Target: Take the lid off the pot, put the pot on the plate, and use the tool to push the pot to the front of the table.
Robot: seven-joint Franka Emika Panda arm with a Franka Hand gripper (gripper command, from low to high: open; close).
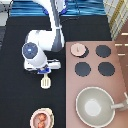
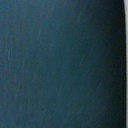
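My gripper hangs over the black table, left of the stove, shut on the handle of the cream-white tool. The tool's slotted head points toward the exterior view's bottom. Further down, at the bottom edge, the pale-pink pot with reddish-brown contents sits uncovered on the cream plate. A clear gap separates the tool's head from the pot. The lid lies on the stove's upper-left burner. The wrist view shows only dark table.
The pinkish-brown stove fills the exterior view's right side, with three black burners uncovered. A large grey-beige sink basin with a tap is at its bottom right. A blue surface lies behind the robot at the top.
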